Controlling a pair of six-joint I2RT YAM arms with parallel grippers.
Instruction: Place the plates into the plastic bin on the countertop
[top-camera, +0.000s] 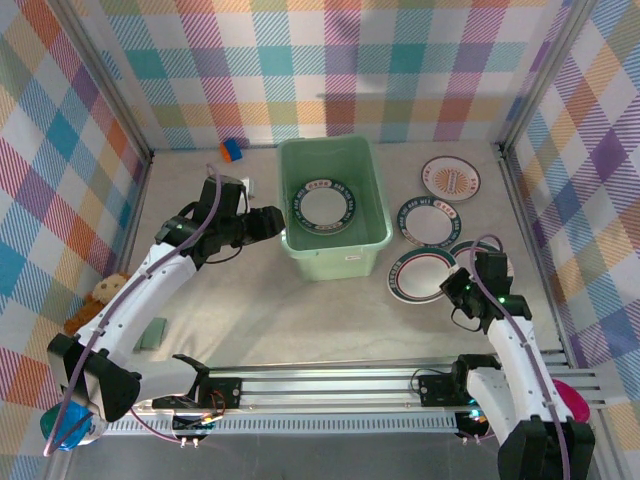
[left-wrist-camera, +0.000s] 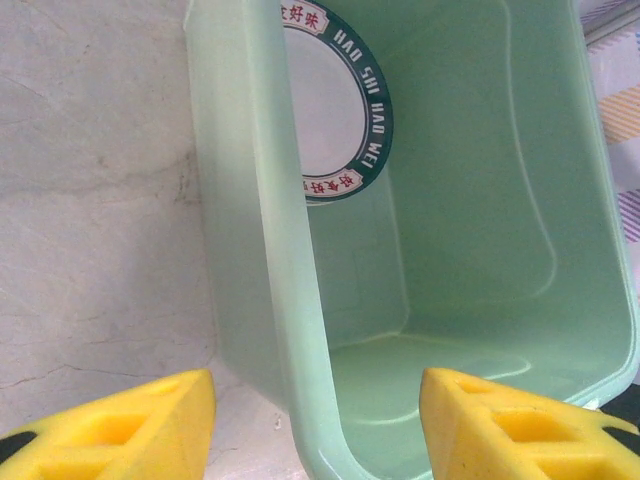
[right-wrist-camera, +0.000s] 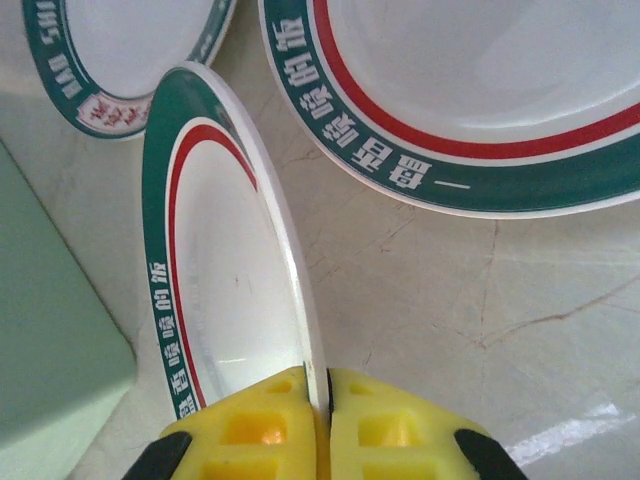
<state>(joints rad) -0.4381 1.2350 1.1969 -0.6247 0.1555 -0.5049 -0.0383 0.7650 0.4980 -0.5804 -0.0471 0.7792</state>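
Observation:
The mint-green plastic bin stands mid-countertop with one teal-rimmed plate inside. My left gripper is open at the bin's left wall; in the left wrist view the rim runs between its yellow fingers without touching them. Right of the bin, my right gripper is shut on the rim of a teal-and-red plate, which stands tilted on edge. More plates lie flat nearby: one at the back, one in the middle, one partly under the right arm.
A blue and orange block lies by the back wall. On the left are a green pad and a brown toy. Plaid walls and aluminium rails close in the sides; a rail frame runs along the near edge.

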